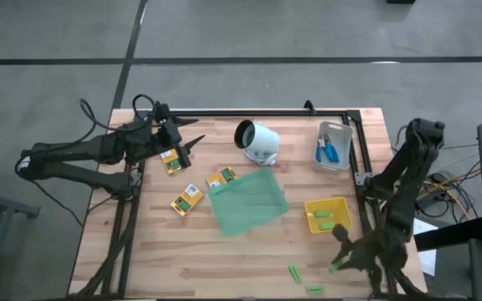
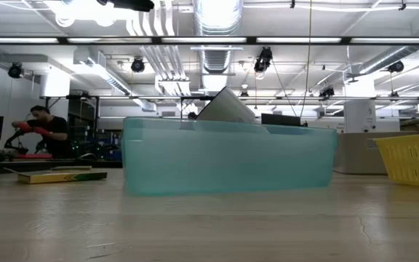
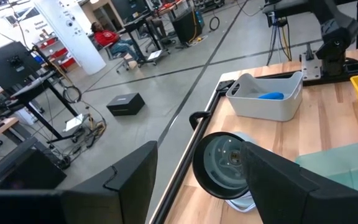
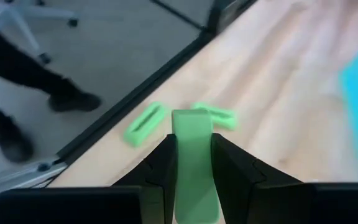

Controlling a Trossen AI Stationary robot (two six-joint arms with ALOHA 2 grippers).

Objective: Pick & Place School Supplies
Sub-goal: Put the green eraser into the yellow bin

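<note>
Wooden table (image 1: 249, 251); right end effector (image 4: 191, 163) low, gripping green block (image 4: 193, 155)

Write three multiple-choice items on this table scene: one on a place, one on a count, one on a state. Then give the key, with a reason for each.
1. Where are the blue-handled tools?
A. in the grey bin
B. in the yellow tray
C. on the green sheet

2. How many printed packets lie on the table?
A. one
B. three
C. five

3. What is the right claw doing?
A. standing open
B. gripping a green block
C. gripping a packet

Key: 1 A, blue shows inside the bin. 2 B, the high view shows three. 3 B, the right wrist view shows the block between its fingers.
</note>
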